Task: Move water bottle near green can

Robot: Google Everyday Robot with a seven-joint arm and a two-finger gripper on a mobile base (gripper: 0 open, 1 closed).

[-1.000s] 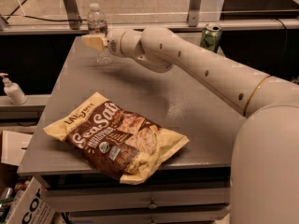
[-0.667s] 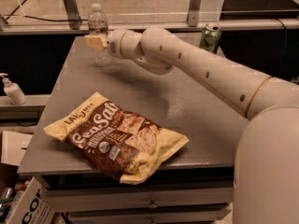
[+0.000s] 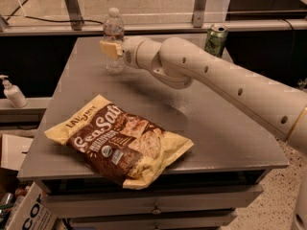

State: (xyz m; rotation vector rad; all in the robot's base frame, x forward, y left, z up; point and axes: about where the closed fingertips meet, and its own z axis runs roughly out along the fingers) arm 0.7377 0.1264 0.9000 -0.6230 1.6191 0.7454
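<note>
The water bottle (image 3: 113, 30), clear with a white cap, stands upright at the table's far left. My gripper (image 3: 112, 49) is closed around its middle, and a yellowish finger pad (image 3: 109, 48) shows in front of it. The bottle's base is at or just above the tabletop; I cannot tell which. The green can (image 3: 216, 40) stands at the table's far right edge, well apart from the bottle. My white arm reaches in from the right across the back of the table.
A large brown and yellow Sea Salt chips bag (image 3: 120, 140) lies on the grey table (image 3: 225, 133) at the front left. A white pump dispenser (image 3: 13, 93) stands on a low ledge to the left. A rail with posts runs behind the table.
My gripper and the water bottle have moved together to the right and slightly toward the front. The green can and the chips bag have not moved.
</note>
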